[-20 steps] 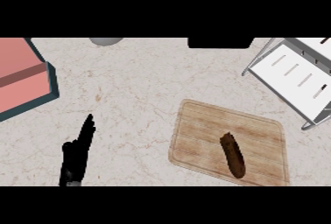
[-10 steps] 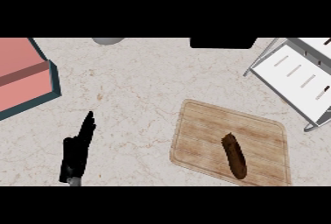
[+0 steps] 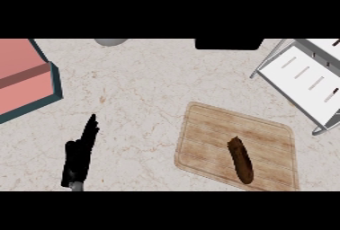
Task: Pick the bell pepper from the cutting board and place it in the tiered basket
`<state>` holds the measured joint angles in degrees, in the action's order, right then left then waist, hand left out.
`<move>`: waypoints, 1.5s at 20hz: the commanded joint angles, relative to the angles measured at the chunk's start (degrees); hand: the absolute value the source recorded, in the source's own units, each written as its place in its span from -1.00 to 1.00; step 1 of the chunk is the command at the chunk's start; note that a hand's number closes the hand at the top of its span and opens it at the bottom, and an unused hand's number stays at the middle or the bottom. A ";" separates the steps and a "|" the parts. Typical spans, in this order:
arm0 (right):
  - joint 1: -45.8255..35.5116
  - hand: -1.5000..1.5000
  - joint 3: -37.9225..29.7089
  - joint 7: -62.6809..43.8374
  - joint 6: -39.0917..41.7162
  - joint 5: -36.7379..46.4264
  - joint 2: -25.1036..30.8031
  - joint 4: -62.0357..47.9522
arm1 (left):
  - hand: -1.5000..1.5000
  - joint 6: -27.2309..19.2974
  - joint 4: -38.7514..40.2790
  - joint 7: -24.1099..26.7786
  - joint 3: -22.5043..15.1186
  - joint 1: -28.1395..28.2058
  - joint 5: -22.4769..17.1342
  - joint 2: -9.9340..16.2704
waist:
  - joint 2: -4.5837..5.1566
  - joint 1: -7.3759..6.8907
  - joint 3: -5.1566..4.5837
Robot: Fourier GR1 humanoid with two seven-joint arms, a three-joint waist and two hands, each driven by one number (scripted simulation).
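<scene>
Left hand (image 3: 79, 155) edged lower; pepper (image 3: 240, 159) on cutting board (image 3: 206, 134), well apart.

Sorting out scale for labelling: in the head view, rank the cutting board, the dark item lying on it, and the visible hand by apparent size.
1. cutting board, clearly largest.
2. left hand and dark elongated item: similar apparent size, not ranked.

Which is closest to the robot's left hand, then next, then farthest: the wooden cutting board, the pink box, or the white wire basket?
From the left hand, in the head view:
1. Pink box, up at the left edge.
2. Cutting board, to the right. These two are nearly too close to call.
3. White wire basket, far off at the upper right.
</scene>
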<state>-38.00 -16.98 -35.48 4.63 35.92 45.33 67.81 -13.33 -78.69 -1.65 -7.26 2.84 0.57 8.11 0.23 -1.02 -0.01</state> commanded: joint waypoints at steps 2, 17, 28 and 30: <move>-4.76 1.00 2.57 3.87 -6.04 4.98 -2.64 -13.43 | 0.00 -0.98 -3.18 -1.13 -1.22 1.50 1.15 -1.27 | 0.06 -0.36 0.03; -10.31 -1.00 -13.11 18.48 -17.31 -10.31 -10.00 -29.51 | 0.00 0.03 2.46 0.88 1.88 -2.05 0.50 -1.29 | 0.12 0.37 0.08; -8.32 -1.00 -21.74 25.12 -29.93 -15.84 -5.65 -23.84 | 0.00 -0.68 0.46 1.79 0.93 1.42 1.60 -2.19 | -0.46 1.67 0.01; -6.36 -1.00 -21.91 22.24 -32.95 -13.98 -3.72 -23.42 | 0.00 1.42 1.05 1.70 2.84 0.72 0.12 -0.05 | -0.38 1.63 -0.03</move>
<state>-47.34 -37.08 -11.92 -23.09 21.30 39.40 42.02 -12.29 -78.38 -0.20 -5.15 3.77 1.00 7.71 -0.05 0.00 0.02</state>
